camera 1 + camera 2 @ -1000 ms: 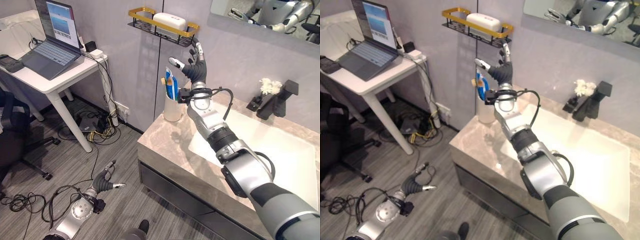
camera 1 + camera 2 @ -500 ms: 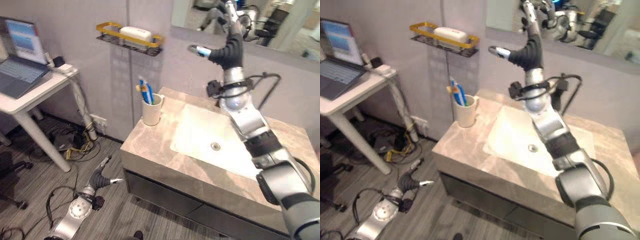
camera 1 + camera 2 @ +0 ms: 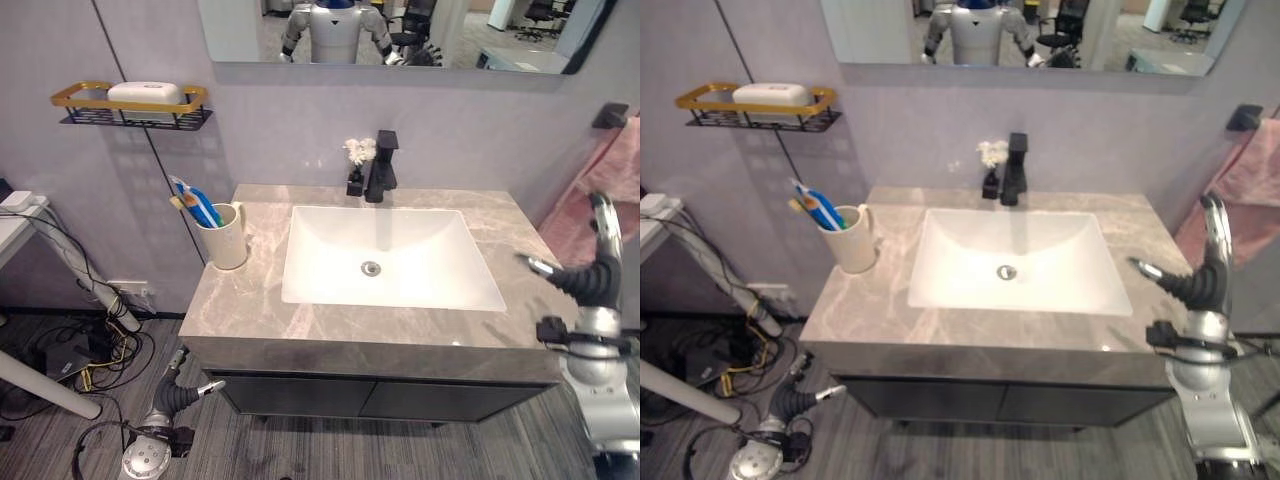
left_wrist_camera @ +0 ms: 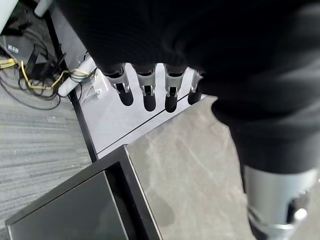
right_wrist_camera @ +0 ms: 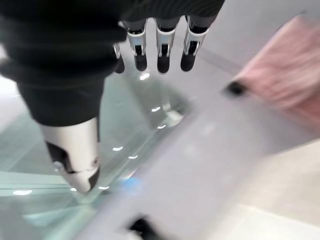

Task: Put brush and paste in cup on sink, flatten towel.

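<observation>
A cream cup (image 3: 228, 235) stands on the grey stone counter (image 3: 250, 300), left of the basin. A blue toothbrush and a toothpaste tube (image 3: 195, 200) stick out of it. A pink towel (image 3: 605, 195) hangs bunched from a black hook (image 3: 608, 115) on the right wall. My right hand (image 3: 592, 272) is raised past the counter's right end, in front of the towel and apart from it, open with straight fingers and holding nothing. In the right wrist view the towel (image 5: 280, 85) lies beyond the fingertips. My left hand (image 3: 178, 388) hangs open and low by the cabinet's front left corner.
The white basin (image 3: 390, 255) fills the counter's middle, with a black faucet (image 3: 380, 165) and a small flower vase (image 3: 355, 165) behind it. A gold wall shelf (image 3: 130, 100) holds a white box. Cables (image 3: 70, 350) and a white table's edge (image 3: 15, 215) are at the left.
The camera has swung right, from the cup corner to the whole sink. My right hand left the cup and went across to the counter's right end, near the towel. The left hand stayed low.
</observation>
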Available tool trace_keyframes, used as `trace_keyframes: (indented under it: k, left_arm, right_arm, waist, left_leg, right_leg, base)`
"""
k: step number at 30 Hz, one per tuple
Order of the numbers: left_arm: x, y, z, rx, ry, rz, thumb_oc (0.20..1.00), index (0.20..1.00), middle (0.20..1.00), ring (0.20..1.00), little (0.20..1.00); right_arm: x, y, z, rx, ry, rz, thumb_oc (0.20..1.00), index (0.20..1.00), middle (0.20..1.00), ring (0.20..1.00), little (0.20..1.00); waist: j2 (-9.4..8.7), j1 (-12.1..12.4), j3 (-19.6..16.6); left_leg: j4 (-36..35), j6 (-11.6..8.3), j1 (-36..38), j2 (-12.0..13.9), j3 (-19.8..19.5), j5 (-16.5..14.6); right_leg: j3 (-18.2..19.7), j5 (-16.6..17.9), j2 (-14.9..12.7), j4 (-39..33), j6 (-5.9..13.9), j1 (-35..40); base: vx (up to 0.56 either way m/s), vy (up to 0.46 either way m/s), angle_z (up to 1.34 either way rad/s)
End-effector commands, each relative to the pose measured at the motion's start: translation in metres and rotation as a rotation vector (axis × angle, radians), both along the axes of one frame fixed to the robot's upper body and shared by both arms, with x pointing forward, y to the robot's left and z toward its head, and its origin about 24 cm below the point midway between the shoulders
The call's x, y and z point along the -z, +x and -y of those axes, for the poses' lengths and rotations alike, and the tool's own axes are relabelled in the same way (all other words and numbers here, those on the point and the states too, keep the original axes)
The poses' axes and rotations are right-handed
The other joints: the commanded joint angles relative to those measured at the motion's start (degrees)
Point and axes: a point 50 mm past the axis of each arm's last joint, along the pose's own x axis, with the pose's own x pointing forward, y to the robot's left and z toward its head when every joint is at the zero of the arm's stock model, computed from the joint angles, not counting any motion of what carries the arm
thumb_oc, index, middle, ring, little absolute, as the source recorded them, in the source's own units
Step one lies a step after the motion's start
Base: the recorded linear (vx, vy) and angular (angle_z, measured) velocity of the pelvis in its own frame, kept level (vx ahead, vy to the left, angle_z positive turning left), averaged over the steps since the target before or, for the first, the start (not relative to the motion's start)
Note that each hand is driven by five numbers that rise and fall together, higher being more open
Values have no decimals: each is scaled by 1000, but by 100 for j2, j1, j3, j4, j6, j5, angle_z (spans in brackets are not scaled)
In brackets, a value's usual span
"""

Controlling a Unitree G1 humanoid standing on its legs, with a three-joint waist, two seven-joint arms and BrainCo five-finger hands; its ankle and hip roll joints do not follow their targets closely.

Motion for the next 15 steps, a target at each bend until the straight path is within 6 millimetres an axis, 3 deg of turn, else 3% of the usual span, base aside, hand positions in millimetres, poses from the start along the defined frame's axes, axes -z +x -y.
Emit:
trace_keyframes:
  k: [1, 5, 9, 12, 13, 14, 15]
  left_arm:
    - [-11, 9, 1, 112, 74, 46, 1000, 1000, 1000, 1000, 1000]
    - [-11, 8, 0, 111, 86, 46, 1000, 1000, 1000, 1000, 1000]
    - [-15, 9, -4, 83, 90, 67, 1000, 1000, 1000, 1000, 1000]
    - [-16, 11, -6, 61, 87, 80, 1000, 1000, 1000, 1000, 1000]
    - [-13, 12, -6, 48, 70, 69, 1000, 1000, 1000, 1000, 1000]
    - [-11, 11, -6, 45, 63, 61, 1000, 1000, 1000, 1000, 1000]
    - [-7, 11, -3, 48, 44, 45, 1000, 1000, 1000, 1000, 1000]
  right_arm:
    - [-17, 7, 7, 63, 37, 176, 1000, 1000, 1000, 1000, 1000]
    - [-6, -3, 13, 117, 37, 138, 1000, 1000, 1000, 1000, 1000]
    - [55, -26, 18, 206, 317, -2, 1000, 1000, 1000, 1000, 1000]
    - [90, -33, 14, 217, 474, -117, 1000, 1000, 1000, 1000, 1000]
    - [119, -45, 13, 238, 567, -235, 1000, 1000, 1000, 1000, 1000]
    - [131, -51, 13, 251, 599, -286, 1000, 1000, 1000, 1000, 1000]
    - [158, -65, 12, 289, 683, -406, 1000, 1000, 1000, 1000, 1000]
  waist:
    - [-138, 48, -127]
    - [-117, -10, -103]
    - [-94, -199, 100]
    - [-66, -220, 137]
    - [-81, -224, 172]
    - [-92, -235, 163]
    - [-119, -186, 120]
  left_leg:
    - [503, 104, -46, -126, -89, -649]
    - [507, 115, -56, -135, -62, -654]
    - [537, 116, -154, -119, 0, -595]
    - [611, 96, -251, -75, 44, -601]
    - [621, 73, -265, -71, -23, -581]
    - [618, 57, -256, -71, -41, -590]
    - [597, 29, -223, -66, -48, -598]
  right_leg:
    - [30, 910, -43, 40, 235, -525]
    - [64, 936, -52, 68, 249, -573]
    - [202, 1145, -48, 277, 310, -783]
    - [166, 938, -16, 344, 245, -817]
    - [208, 926, 1, 306, 222, -858]
    - [189, 923, -6, 248, 211, -830]
    - [137, 931, -18, 147, 203, -764]
  base:
    - [-43, 35, -18]
    - [-14, 26, -7]
    - [-73, 3, 0]
    - [-77, -11, -12]
    - [-4, -37, -20]
    - [22, -62, -8]
    - [51, -53, 22]
